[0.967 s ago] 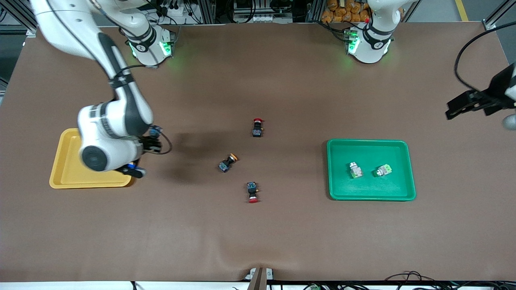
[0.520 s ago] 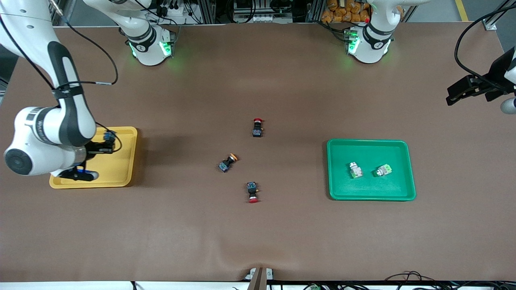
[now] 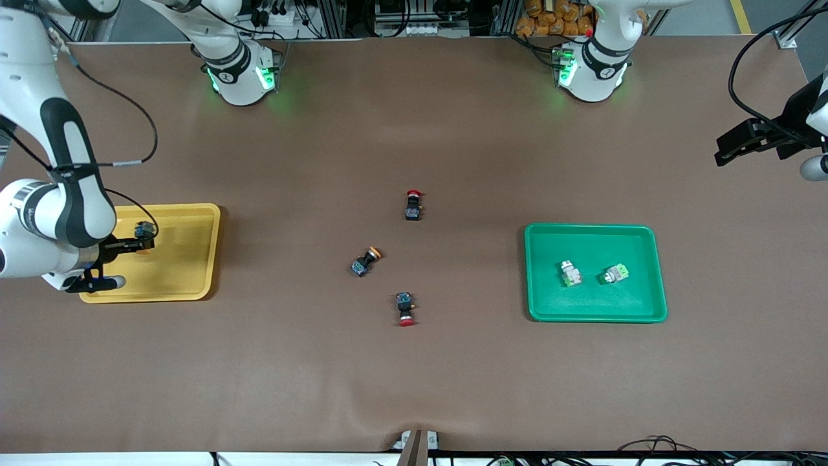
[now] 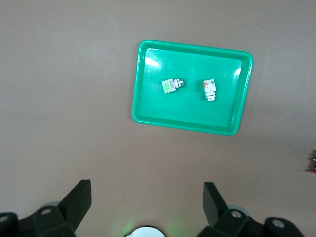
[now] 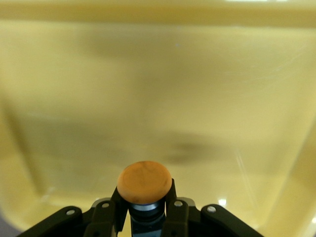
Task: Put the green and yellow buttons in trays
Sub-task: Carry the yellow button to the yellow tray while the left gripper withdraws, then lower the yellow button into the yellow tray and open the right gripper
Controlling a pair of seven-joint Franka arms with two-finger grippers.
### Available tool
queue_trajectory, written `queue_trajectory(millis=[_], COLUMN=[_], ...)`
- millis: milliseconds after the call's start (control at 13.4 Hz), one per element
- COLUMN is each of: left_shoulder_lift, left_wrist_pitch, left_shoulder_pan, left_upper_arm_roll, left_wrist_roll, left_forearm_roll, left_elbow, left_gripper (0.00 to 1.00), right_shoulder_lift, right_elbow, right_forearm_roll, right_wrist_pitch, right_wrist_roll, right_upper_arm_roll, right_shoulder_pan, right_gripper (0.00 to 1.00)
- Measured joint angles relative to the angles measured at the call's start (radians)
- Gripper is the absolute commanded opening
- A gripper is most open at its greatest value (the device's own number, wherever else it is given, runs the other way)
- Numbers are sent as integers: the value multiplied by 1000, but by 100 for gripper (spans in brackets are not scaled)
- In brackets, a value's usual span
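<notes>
1. With its jaws pinching a dark-bodied push-button switch with an orange-yellow round cap (image 5: 144,182), the right gripper (image 3: 132,244) hangs over the shallow yellow plastic tray (image 3: 187,278) at the right arm's end of the table. In the right wrist view the cap faces the camera above the tray floor, apparently not touching it.
2. Step in hand, as I judge it: delivering 1st yellow button to the yellow tray; release not yet done.
3. Next move calls for a short drop toward the tray floor, then spreading the jaws w/ the button well inside the rim so it can't roll out.
4. Second orange-yellow-capped dark switch (image 3: 365,261) lies on the brown table cover (image 3: 453,388) near mid-table, between two red-capped dark switches (image 3: 413,204) (image 3: 405,308); those aren't task items. It's the likely next pick.
5. Shallow green plastic tray (image 3: 537,310) sits toward the left arm's end; both white-grey switches with green parts (image 3: 569,273) (image 3: 615,274) lie in it, apart from each other. Green half looks done.
6. Left gripper (image 4: 147,202) waits, jaws spread & empty, high up near the table's edge at the left arm's end.
</notes>
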Motion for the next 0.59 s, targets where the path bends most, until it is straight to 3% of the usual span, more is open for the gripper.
queue_trajectory(millis=[297, 372, 446, 520, 595], left_shoulder_lift=[0, -1, -1, -1, -1], left_wrist_pitch=[0, 0, 0, 0, 0], left_shoulder_pan=[0, 0, 0, 0, 0], left_upper_arm_roll=[0, 0, 0, 0, 0], left_wrist_roll=[0, 0, 0, 0, 0], left_forearm_roll=[0, 0, 0, 0, 0], left_elbow=[-1, -1, -1, -1, -1], left_gripper=[100, 100, 100, 100, 100], right_shoulder_lift=[58, 62, 64, 66, 69], right_elbow=[39, 45, 48, 49, 50], right_forearm_roll=[1, 1, 2, 7, 21], right_wrist_pitch=[14, 12, 11, 9, 9], right_wrist_roll=[-121, -130, -131, -131, -131], right_upper_arm_roll=[1, 1, 2, 4, 6], right_shoulder_pan=[-59, -65, -66, -66, -66], right_gripper=[0, 15, 72, 100, 100])
